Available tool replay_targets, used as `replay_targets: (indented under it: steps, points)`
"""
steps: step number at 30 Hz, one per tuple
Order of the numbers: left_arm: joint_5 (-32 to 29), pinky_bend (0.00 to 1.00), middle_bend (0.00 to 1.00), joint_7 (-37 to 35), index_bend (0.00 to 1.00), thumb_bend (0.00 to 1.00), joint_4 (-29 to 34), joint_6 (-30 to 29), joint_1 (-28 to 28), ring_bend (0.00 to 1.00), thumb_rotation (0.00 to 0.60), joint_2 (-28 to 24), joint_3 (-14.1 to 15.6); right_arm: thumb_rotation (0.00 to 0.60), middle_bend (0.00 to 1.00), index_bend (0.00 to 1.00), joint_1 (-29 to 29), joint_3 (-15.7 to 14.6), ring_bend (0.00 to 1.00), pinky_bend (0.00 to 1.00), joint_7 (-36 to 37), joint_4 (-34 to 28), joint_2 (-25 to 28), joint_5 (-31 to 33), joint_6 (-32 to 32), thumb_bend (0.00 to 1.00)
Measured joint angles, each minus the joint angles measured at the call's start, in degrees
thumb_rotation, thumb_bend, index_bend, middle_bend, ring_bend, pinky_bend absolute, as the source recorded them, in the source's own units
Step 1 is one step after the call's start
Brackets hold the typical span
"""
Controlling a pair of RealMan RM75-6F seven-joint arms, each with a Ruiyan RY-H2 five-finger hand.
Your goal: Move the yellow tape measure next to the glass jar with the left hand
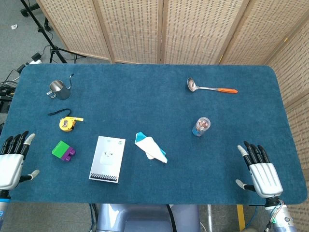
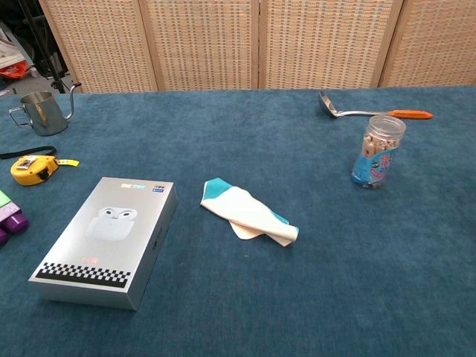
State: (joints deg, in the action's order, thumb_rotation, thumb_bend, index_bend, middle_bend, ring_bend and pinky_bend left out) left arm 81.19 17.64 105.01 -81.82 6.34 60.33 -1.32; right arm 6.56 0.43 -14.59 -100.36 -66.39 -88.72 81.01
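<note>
Head view: the left hand [image 1: 12, 162] is hovering at the near left edge of the blue table [image 1: 145, 96], fingers spread, holding nothing. The right hand [image 1: 260, 171] is hovering at the near right edge, fingers also apart and empty. The yellow tape measure [image 1: 66, 124] is sitting on the left part of the table, with a black strap [image 1: 59, 112] trailing from it and a short length of yellow blade sticking out to the right. It is lying well apart from the glass jar [image 1: 201, 126], which is standing upright on the right half. A steel pitcher [image 1: 58, 90] is standing beyond the tape measure. A green and purple block [image 1: 63, 151] is lying just nearer than it. A white earbuds box [image 1: 107, 159] is lying flat near the front, and a folded white and teal cloth [image 1: 150, 148] is lying right of it. A ladle with an orange handle [image 1: 210, 87] is lying beyond the jar.

Chest view: neither hand is showing. The tape measure [image 2: 33, 169] is sitting at the far left, close to the frame edge. The jar [image 2: 378, 151] is standing at the right, its label blue, contents too small to tell. The box [image 2: 111, 236], cloth [image 2: 248, 212], pitcher [image 2: 43, 111] and ladle [image 2: 372, 111] are all showing.
</note>
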Motion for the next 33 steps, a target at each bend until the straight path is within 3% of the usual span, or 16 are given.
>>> replay_targets:
  steps: [33]
  points:
    - [-0.2, 0.00, 0.00, -0.4, 0.00, 0.10, 0.4, 0.7, 0.1, 0.00, 0.600, -0.5, 0.3, 0.600, 0.00, 0.00, -0.6, 0.1, 0.00, 0.00, 0.7, 0.3, -0.2, -1.1, 1.5, 0.00]
